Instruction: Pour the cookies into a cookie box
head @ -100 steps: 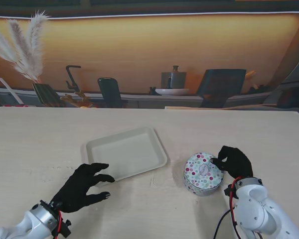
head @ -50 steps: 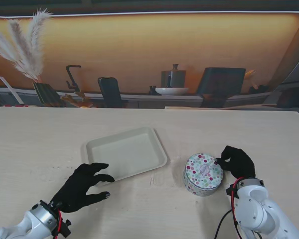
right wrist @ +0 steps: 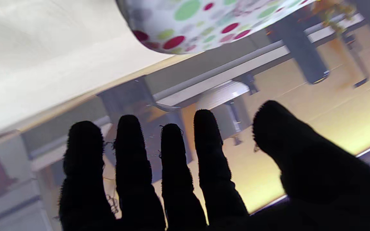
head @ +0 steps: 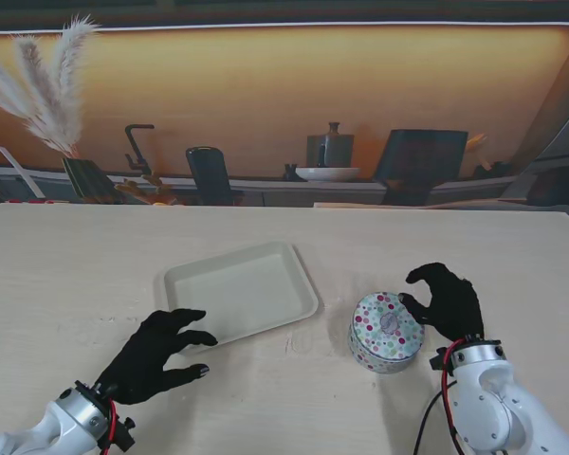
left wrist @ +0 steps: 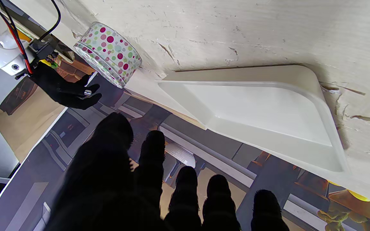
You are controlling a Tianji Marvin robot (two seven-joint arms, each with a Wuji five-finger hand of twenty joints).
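A round polka-dot cookie tin (head: 387,331) with its lid on stands on the table at the right; it also shows as the tin (left wrist: 109,53) and the tin (right wrist: 204,22). My right hand (head: 444,300) hovers just right of the tin, open, its fingers (right wrist: 172,173) spread and holding nothing. A shallow cream tray (head: 241,290) lies empty near the middle, seen too as the tray (left wrist: 262,109). My left hand (head: 156,356) hovers open above the table just nearer to me than the tray's left corner, its fingers (left wrist: 185,192) apart. No cookies are visible.
The pale wooden table (head: 95,275) stretches across the view. Beyond its far edge are pampas grass (head: 38,90) at the left and dark chairs and a counter (head: 332,171).
My right hand has lifted off the tin's right rim and opened, its fingers now spread a little farther from me. The tin, tray and left hand have stayed put.
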